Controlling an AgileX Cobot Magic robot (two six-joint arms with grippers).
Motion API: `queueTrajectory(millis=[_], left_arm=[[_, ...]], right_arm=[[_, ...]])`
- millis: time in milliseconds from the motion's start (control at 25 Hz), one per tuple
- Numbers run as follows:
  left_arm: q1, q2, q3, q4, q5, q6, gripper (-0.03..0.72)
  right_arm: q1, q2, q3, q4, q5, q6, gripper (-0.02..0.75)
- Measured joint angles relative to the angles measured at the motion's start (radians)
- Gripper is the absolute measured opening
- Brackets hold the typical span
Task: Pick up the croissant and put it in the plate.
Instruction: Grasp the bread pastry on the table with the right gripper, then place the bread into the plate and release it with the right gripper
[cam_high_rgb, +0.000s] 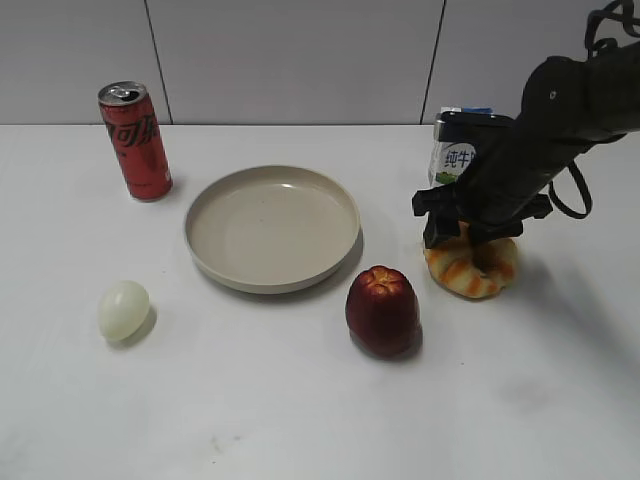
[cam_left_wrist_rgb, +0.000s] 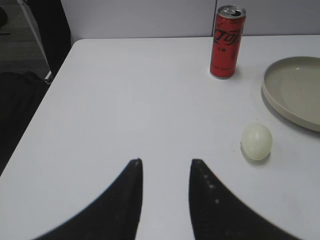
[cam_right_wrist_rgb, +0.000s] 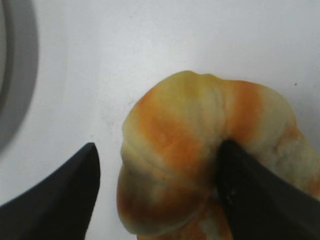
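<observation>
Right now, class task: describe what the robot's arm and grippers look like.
The right arm is matte black and bulky, with a black cable looping beside it. Both the left gripper and the right gripper have smooth black curved fingers tapering to points. No markings visible.

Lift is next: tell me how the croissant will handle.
The croissant looks matte, so it may not slip easily. Its ring shape lets the right gripper straddle one side, likely a secure hold. It seems rounded, so it might rock if nudged.

Matte black right arm (cam_high_rgb: 560, 120), looped black cable (cam_high_rgb: 575, 195), tapered black fingers (cam_left_wrist_rgb: 127, 200).
</observation>
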Motion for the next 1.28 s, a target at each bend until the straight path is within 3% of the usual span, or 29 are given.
queueTrajectory(millis=[120,200,600,920,1280], left_arm=[[0.0,0.0,0.0,0.0,0.0,0.0,0.23],[0.0,0.0,0.0,0.0,0.0,0.0,0.23],[0.0,0.0,0.0,0.0,0.0,0.0,0.23],[0.0,0.0,0.0,0.0,0.0,0.0,0.23],[0.0,0.0,0.0,0.0,0.0,0.0,0.232]], right_arm=[[0.0,0.004,-0.002,-0.009,0.0,0.01,0.182],[-0.001,0.004,-0.004,-0.015,0.007,0.012,0.084],[0.016,-0.061,-0.09,-0.017,0.195,-0.028,0.079],[0.178,-0.095,-0.325,-0.013,0.265,-0.087,0.079],[0.322,0.1,-0.496,-0.012,0.235,-0.168,0.078]])
